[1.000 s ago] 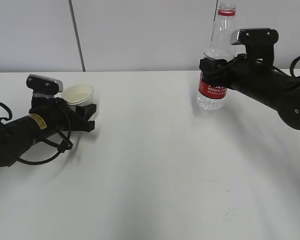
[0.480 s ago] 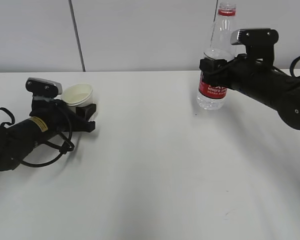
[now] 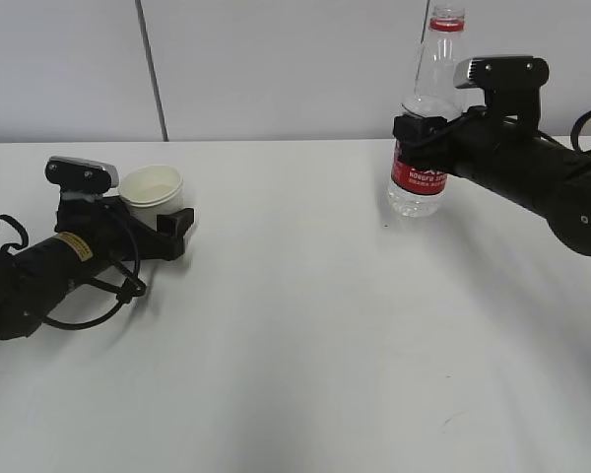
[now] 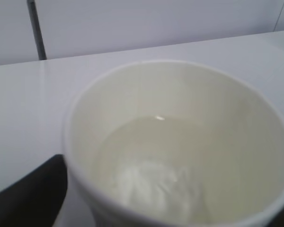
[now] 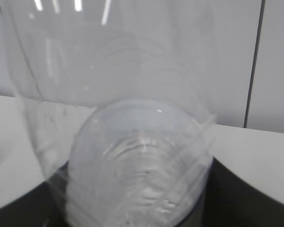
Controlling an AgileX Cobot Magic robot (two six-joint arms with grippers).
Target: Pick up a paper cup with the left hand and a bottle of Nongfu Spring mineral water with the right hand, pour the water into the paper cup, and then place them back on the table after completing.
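1. The left hand [image 3: 167, 235] lies low on the white table [image 3: 295, 325], its fingers spread either side of the paper cup [image 3: 152, 187]; whether they touch its wall cannot be told.
2. Water [image 4: 154, 165] sits in the cup's bottom, directly ahead of the left wrist camera.
3. The right hand [image 3: 411, 135] pinches the Nongfu Spring bottle [image 3: 428, 113] at its red label, upright, uncapped.

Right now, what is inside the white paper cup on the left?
The white paper cup holds clear water filling its lower part, seen from the left wrist view. The bottom shows blurred through the water; nothing else shows inside.
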